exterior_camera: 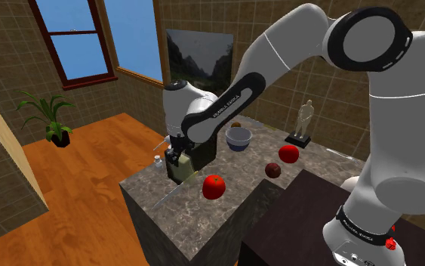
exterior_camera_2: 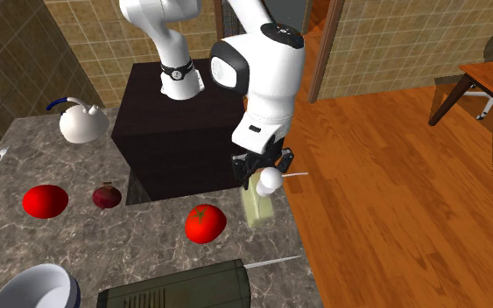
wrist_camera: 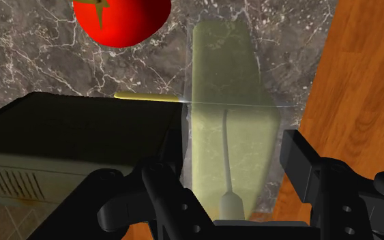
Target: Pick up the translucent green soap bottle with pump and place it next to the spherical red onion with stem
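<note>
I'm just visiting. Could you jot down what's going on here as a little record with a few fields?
Bottle: pale green soap bottle, standing at the marble counter edge
Gripper: gripper open, one finger on each side of the bottle
Onion: dark red onion, well apart from the bottle
In between: a red tomato
Progress: bottle not yet placed beside onion

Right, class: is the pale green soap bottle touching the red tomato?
Apart. The wrist view shows a strip of marble countertop between the soap bottle and the tomato; the second exterior view shows the same gap.
</note>
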### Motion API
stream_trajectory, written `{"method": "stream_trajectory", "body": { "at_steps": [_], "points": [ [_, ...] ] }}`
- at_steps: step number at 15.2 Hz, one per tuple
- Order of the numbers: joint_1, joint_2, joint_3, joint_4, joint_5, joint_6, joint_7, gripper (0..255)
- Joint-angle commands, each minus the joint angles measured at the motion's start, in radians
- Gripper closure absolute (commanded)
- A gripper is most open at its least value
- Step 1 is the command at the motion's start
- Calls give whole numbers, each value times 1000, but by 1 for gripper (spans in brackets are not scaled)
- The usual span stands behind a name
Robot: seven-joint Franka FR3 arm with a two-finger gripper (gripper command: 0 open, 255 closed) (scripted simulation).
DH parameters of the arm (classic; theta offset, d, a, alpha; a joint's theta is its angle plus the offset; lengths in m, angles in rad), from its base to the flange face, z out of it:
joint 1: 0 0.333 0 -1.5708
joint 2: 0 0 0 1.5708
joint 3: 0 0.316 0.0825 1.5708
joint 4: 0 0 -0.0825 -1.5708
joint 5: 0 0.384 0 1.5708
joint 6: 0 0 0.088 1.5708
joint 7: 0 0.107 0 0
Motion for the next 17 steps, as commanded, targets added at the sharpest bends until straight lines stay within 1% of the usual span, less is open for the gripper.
{"method": "stream_trajectory", "body": {
  "at_steps": [1,17],
  "points": [
    [-3,-18,6,5,12,-21,-10,255],
    [-22,-135,38,69,94,-191,-84,255]
  ]
}}
